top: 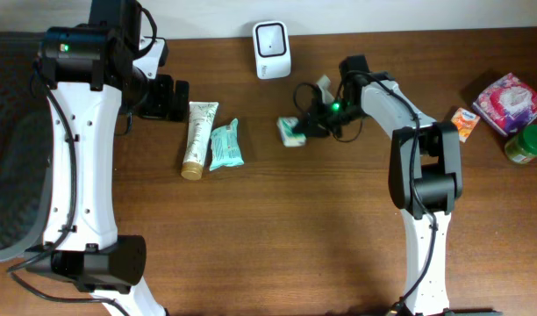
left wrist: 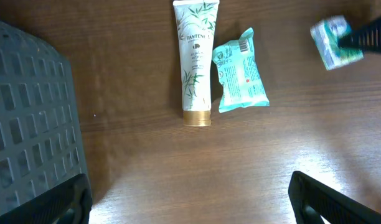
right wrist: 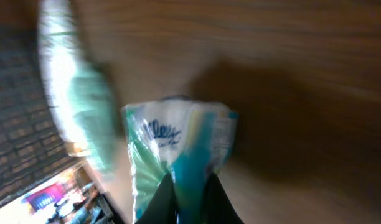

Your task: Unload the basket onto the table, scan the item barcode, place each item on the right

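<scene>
A grey slatted basket (left wrist: 28,124) sits at the far left edge of the desk (top: 277,228). Beside it the left hand (top: 174,99) hovers near the back of the desk, its fingers (left wrist: 330,199) spread wide apart with nothing between them. Just to its right a white Pantene tube (top: 198,139) lies flat, gold cap toward the front edge. A teal wipes packet (top: 225,145) lies next to it, close alongside and possibly touching near the top.

Further right, at the back edge, stands the white barcode scanner (top: 272,48). In front of it and slightly right is the tissue pack (top: 291,132), a small white and green Kleenex pack. The right hand (top: 308,125) is clamped on it, gripping it from the right side. In the right wrist view the two dark fingers (right wrist: 162,202) pinch the pack's lower end together. That view is blurred, so the pack may be lifted a little off the wood, but I cannot say for sure. The pack is apart from the scanner, not under its face.

At the far right of the desk are a small orange packet (top: 464,123), a pink patterned package (top: 511,101) and a green-lidded jar (top: 527,143).
</scene>
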